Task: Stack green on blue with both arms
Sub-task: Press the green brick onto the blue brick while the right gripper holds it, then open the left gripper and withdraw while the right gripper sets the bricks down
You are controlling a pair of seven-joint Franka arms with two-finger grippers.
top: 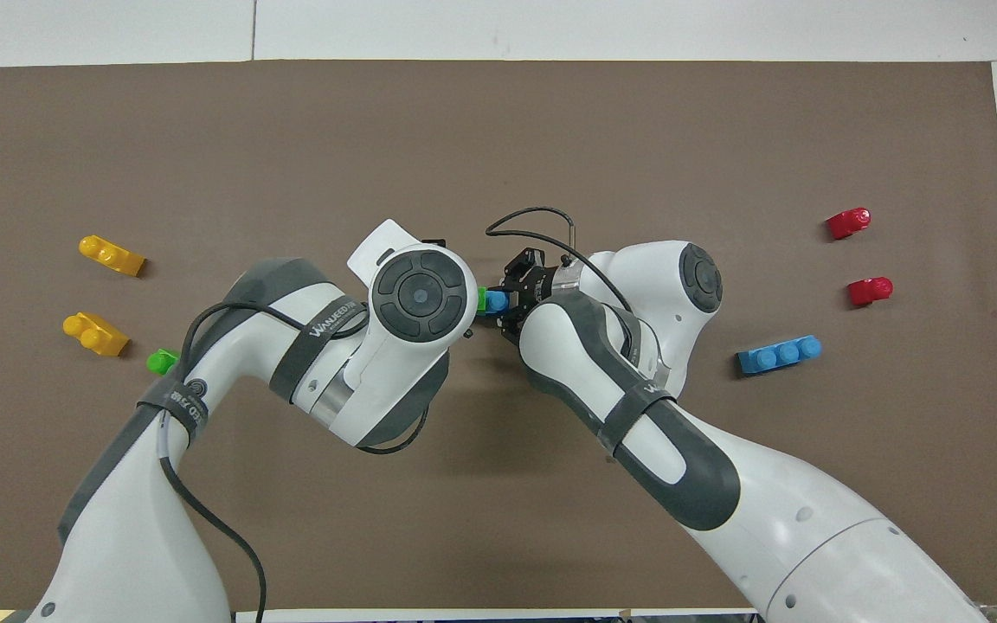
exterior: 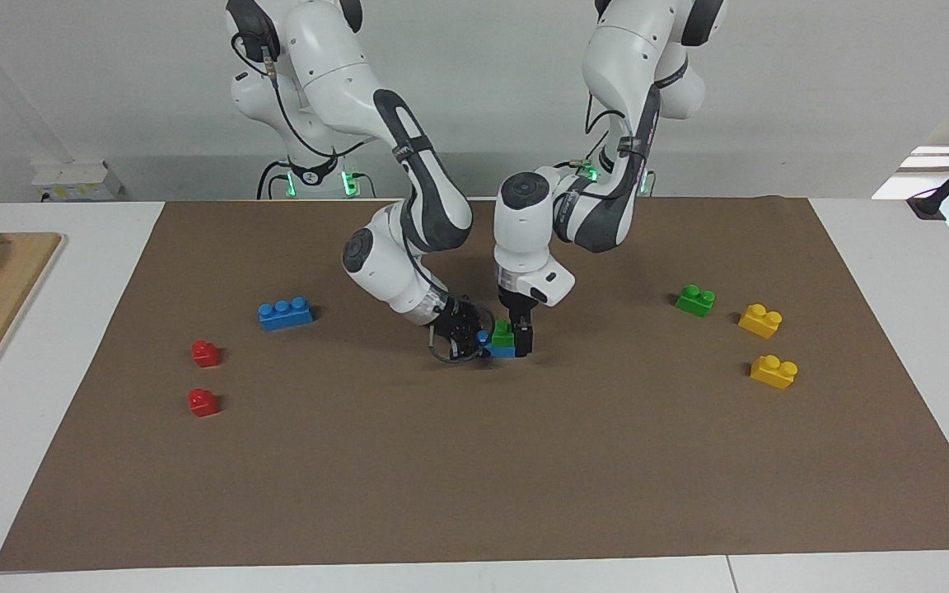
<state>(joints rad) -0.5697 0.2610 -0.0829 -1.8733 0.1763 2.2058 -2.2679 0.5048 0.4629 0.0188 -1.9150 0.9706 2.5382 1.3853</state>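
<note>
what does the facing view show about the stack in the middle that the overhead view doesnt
Facing only: the green brick sitting on the blue brick, left pincer open around it, and the right pincer shut on the blue brick's end.
Overhead only: nothing more of the stack; the left arm's wrist covers most of it.
Both: slivers of green and blue between the arms.
</note>
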